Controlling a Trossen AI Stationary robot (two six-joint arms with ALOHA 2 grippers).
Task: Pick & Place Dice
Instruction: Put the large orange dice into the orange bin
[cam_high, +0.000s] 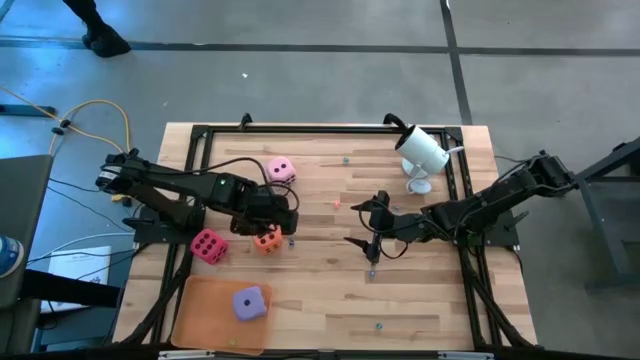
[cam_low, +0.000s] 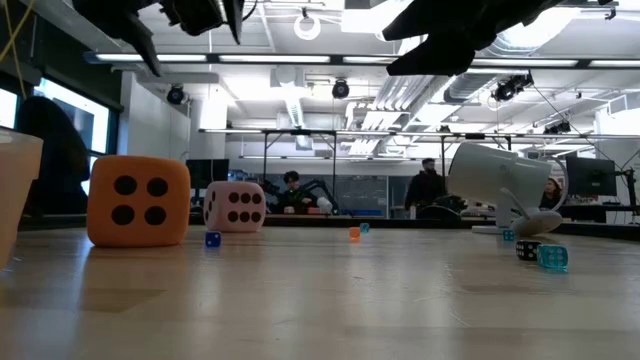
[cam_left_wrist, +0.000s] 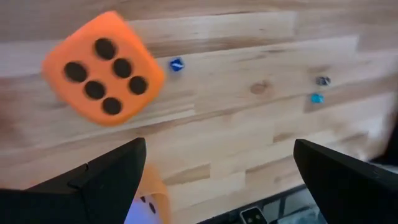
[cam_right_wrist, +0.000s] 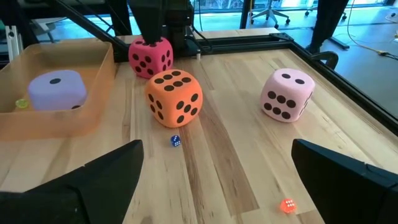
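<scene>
Orange die (cam_high: 267, 240) sits on the table (cam_high: 330, 290) right under the left gripper (cam_high: 283, 222), which hangs wide open, holding nothing; right gripper (cam_high: 366, 224) equally wide, empty.

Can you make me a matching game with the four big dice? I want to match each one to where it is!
Things:
1. purple die
2. orange die
3. light pink die
4. magenta die

Places:
A. beside the tray's far corner, on the bare table
B. inside the orange tray
C. just under the open left gripper
D. nearest the table's far edge

Pairs: 1-B, 2-C, 3-D, 4-A
</scene>
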